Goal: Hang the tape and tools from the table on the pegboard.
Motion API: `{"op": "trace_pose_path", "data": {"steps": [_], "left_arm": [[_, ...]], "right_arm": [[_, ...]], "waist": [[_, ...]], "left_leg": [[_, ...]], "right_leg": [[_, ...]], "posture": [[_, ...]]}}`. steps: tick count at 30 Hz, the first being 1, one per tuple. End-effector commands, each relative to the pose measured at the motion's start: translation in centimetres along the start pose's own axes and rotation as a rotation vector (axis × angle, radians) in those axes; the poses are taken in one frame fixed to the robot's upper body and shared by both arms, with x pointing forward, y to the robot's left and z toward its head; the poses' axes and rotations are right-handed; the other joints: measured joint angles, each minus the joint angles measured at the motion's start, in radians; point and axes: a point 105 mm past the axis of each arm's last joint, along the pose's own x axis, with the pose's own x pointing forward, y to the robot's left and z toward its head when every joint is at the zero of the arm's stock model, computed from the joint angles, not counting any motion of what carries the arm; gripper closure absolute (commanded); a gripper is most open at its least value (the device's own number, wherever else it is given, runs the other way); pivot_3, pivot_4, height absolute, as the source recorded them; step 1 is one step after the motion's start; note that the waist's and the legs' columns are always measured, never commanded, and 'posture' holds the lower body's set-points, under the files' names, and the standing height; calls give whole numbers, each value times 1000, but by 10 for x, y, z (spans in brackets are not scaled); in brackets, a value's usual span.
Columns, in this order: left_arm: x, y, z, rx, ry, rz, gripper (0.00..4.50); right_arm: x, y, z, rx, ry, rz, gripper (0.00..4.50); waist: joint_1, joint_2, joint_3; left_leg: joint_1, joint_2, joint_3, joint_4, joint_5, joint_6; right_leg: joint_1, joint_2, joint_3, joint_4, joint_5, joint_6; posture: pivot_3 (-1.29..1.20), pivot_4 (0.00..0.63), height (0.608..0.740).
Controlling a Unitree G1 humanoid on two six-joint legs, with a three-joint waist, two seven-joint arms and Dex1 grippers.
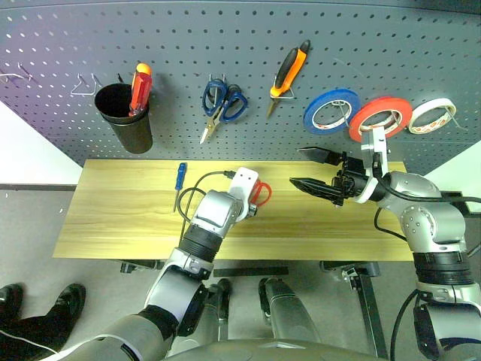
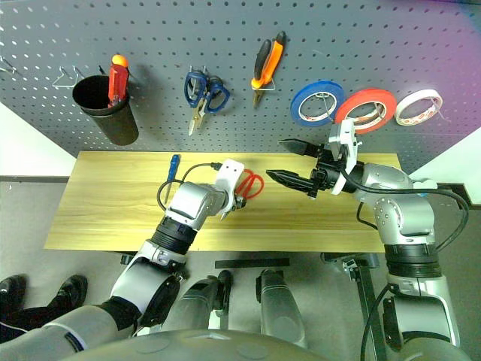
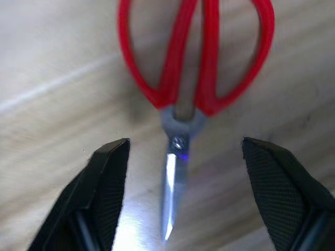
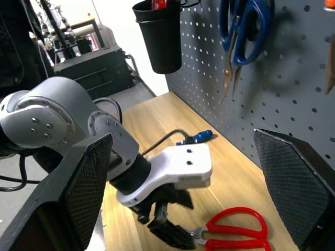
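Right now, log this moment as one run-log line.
left gripper: open over red-handled scissors, flat on table | right gripper: open, empty

The scissors (image 1: 260, 192) lie on the table (image 1: 113, 218), near its middle. The small screwdriver (image 1: 179, 179) lies to their left, nearer the far edge. The pegboard (image 1: 68, 45) stands behind the table, with the cup (image 1: 125, 116) hanging at its left and the tape rolls (image 1: 379, 117) at its right.

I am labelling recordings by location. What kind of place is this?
Probably a workshop or lab tool station: a grey pegboard hung with scissors and tape rolls, above a wooden table.
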Motion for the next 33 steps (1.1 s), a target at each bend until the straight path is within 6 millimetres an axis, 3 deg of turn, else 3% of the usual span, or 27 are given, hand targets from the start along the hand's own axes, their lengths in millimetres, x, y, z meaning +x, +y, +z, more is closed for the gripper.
{"op": "trace_pose_path", "data": {"steps": [1, 21, 24, 32, 33], "left_arm": [[-2, 2, 11, 44, -33, 3, 1056], [12, 25, 6, 146, 38, 12, 1056], [14, 28, 7, 152, 36, 13, 1639], [17, 26, 1, 142, 62, -25, 4203], [17, 25, -1, 140, 68, -29, 4220]], "right_arm": [[0, 0, 10, -39, -23, 1, 0], [0, -1, 11, -54, -24, -12, 0], [0, -1, 13, -58, -24, -14, 0], [3, 0, 18, -75, -33, -8, 0], [3, 0, 19, -79, -33, -9, 0]], "waist": [[0, 0, 1], [0, 0, 1], [-2, 0, 1], [-2, 0, 1], [-2, 0, 1]], "left_leg": [[0, 0, 0, 0, 0, 0], [0, 0, 0, 0, 0, 0], [0, 0, 0, 0, 0, 0], [0, 0, 0, 0, 0, 0], [0, 0, 0, 0, 0, 0]], "right_leg": [[0, 0, 0, 0, 0, 0], [0, 0, 0, 0, 0, 0], [0, 0, 0, 0, 0, 0], [0, 0, 0, 0, 0, 0], [0, 0, 0, 0, 0, 0]], "posture": [[-265, 332, 740], [-278, 321, 740], [-280, 320, 740], [-278, 320, 740], [-277, 320, 740]]}}
